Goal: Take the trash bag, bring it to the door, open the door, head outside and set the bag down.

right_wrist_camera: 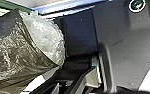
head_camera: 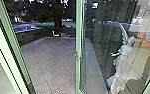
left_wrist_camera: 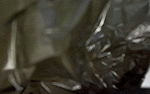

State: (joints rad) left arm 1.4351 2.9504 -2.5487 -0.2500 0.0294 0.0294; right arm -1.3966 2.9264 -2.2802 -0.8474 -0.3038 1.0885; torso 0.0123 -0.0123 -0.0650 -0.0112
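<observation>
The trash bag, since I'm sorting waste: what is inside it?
Pale, crinkled, plastic-looking material shows at the mouth of the trash bag; whatever lies deeper is covered by its dark film and unseen.

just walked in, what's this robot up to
The robot has a dark trash bag close to both wrist cameras, with clear crumpled plastic bulging out at its edge; which arm bears the weight, I can't tell. It is facing a green-framed glass door, with the paved yard in view beyond. The door looks open, though the reflections make that hard to be sure of.
</observation>
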